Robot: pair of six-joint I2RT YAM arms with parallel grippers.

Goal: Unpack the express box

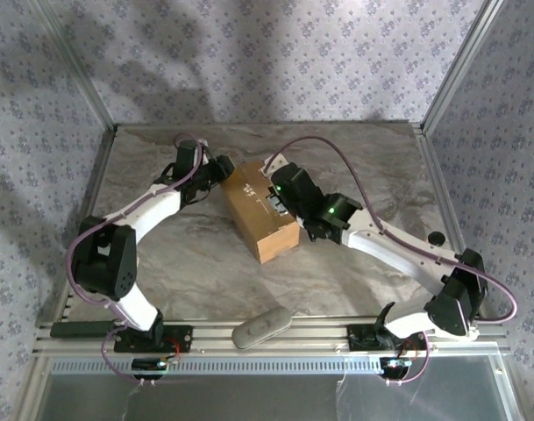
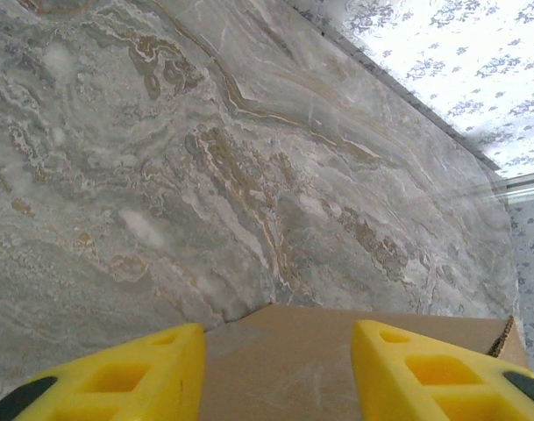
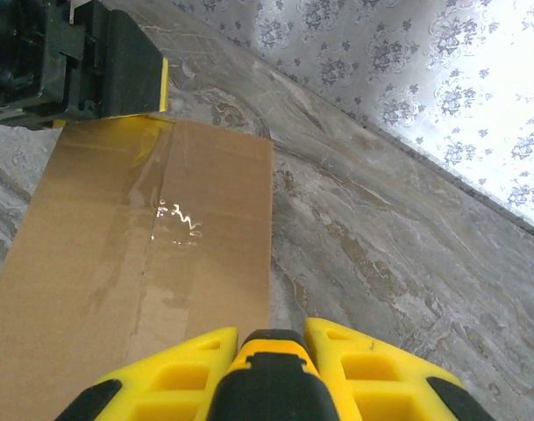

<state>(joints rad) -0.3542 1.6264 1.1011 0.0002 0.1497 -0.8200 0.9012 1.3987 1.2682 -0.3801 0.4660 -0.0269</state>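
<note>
right gripper [image 3: 271, 335]: clenched on a black tool [image 3: 267, 373], round-nosed with yellow trim. You can't tell from here whether it's a cutter. Its nose sits at the right long edge of the carton top.
left gripper [image 2: 278, 335]: released, yellow fingers [image 2: 144, 377] apart with cardboard showing between them. It's over the far end of the carton; contact can't be told.
express box [image 1: 253, 206]: plain brown corrugated cardboard carton, rectangular, flaps down, mid-way across the grey marbled table [image 1: 363, 167]. In the top view its long axis runs 11 to 5 o'clock. The left gripper is at the 11 o'clock end and the right arm comes in from 4 o'clock.
tape seam [image 3: 153, 254]: clear glossy strip down the middle of the top, along the long axis, unbroken where visible.
key relation: in the right wrist view the seam lies about 10 o'clock from the tool nose and runs 6 to 12, parallel to the tool's heading. It's offset sideways, not ahead.
judgement: opening step, nothing unpacked. The right arm is the one to act. You'd need to shift it toward 9 o'clock onto the seam. The left looks placed to steady the box.
</note>
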